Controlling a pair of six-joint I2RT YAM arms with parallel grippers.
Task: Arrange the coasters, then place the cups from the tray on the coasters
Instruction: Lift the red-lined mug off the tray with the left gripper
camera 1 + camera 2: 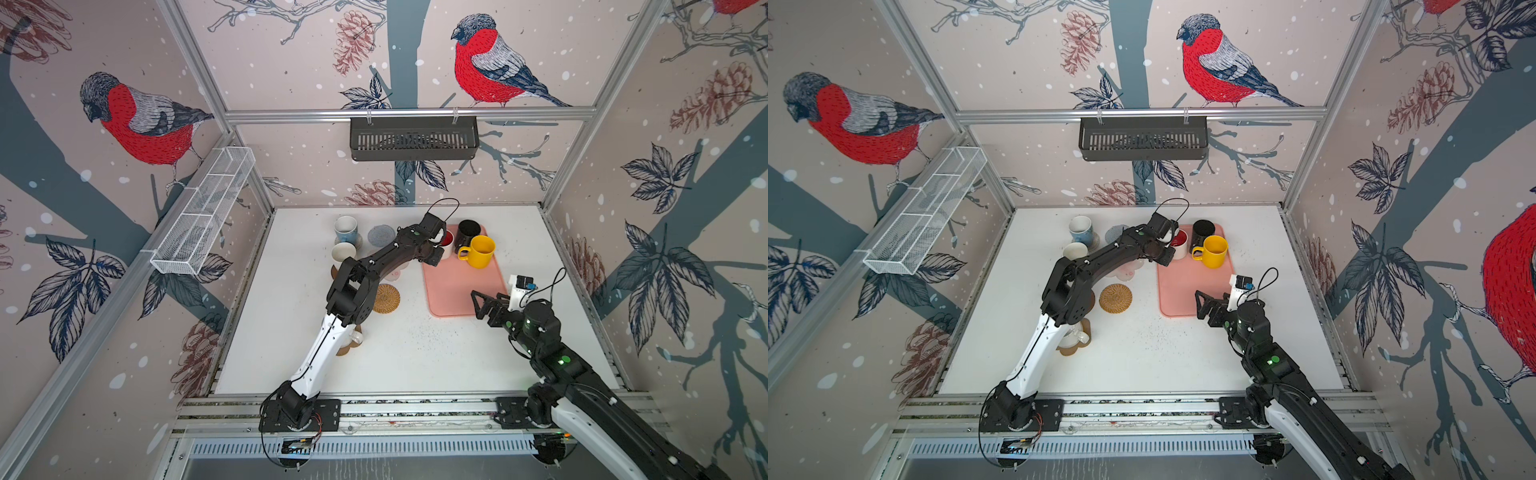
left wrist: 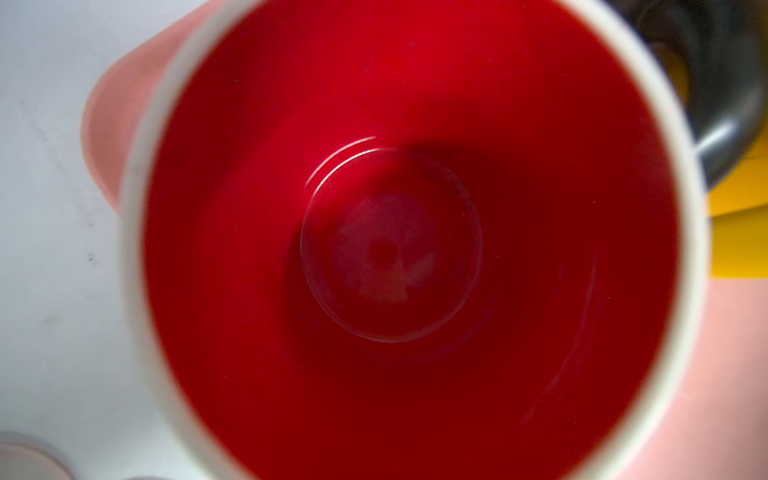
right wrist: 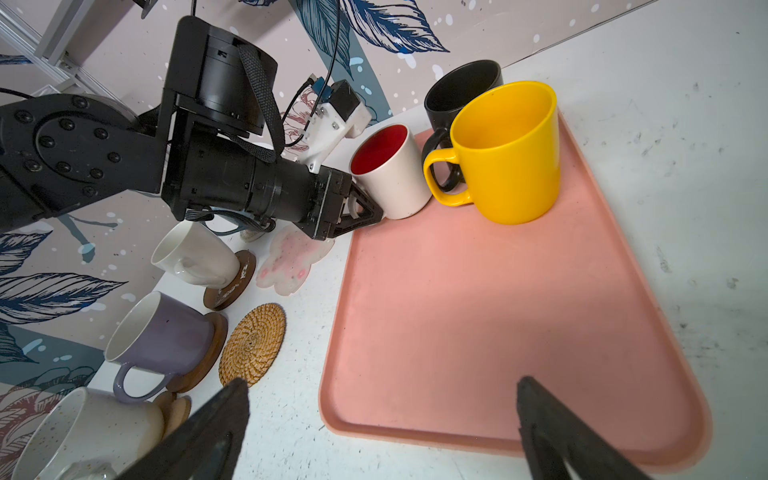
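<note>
Quick update from us: the left gripper (image 3: 371,208) is right up against the red-lined mug (image 3: 395,174). That mug sits on the pink tray (image 3: 457,311), at the tray's upper left corner in both top views, next to the black mug (image 1: 468,232) and the yellow mug (image 1: 480,251). The jaws are drawn in close with a pale bit between them that looks like the handle, but we honestly can't tell if they're clamped on it. The left wrist view is just the blurry red inside of that mug.

The right gripper (image 3: 382,386) hangs spread wide over the lower end of the tray, with nothing in it.

Left of the tray on the worktop (image 1: 415,353), we see the wicker coaster (image 1: 385,298), the grey-blue coaster (image 1: 381,235) and the pink flower coaster (image 3: 291,262) all sitting bare. The lavender mug (image 3: 162,336) stands on a brown coaster (image 3: 199,357), lower left in the right wrist view.
</note>
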